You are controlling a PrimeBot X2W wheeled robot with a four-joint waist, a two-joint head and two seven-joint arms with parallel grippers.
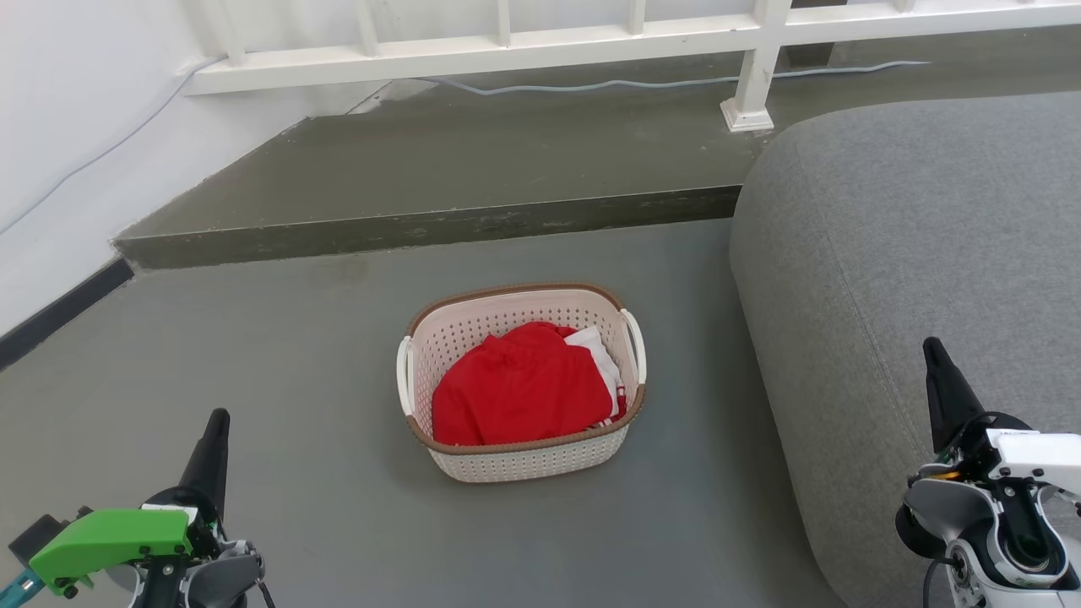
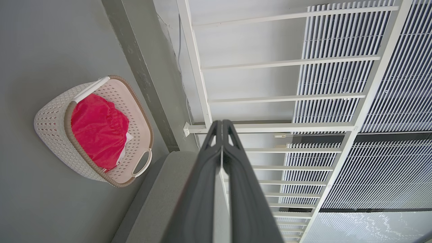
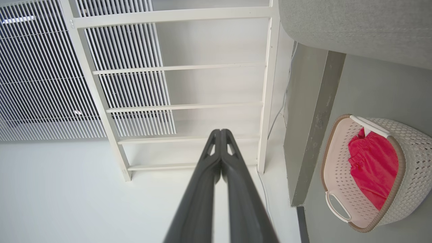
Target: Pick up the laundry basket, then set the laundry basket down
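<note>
Showing louvres (image 2: 337,81) beyond closed left fingers (image 2: 199,189): left wrist view.

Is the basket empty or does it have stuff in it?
Not empty: the laundry basket holds a crumpled red garment and some white cloth.

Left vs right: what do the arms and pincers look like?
Left pincer: long black tapered fingers on a grey wrist with a bright green cover. Right pincer: same fingers, white-and-grey wrist housing, small orange detail. Both show slots near the tips.
</note>
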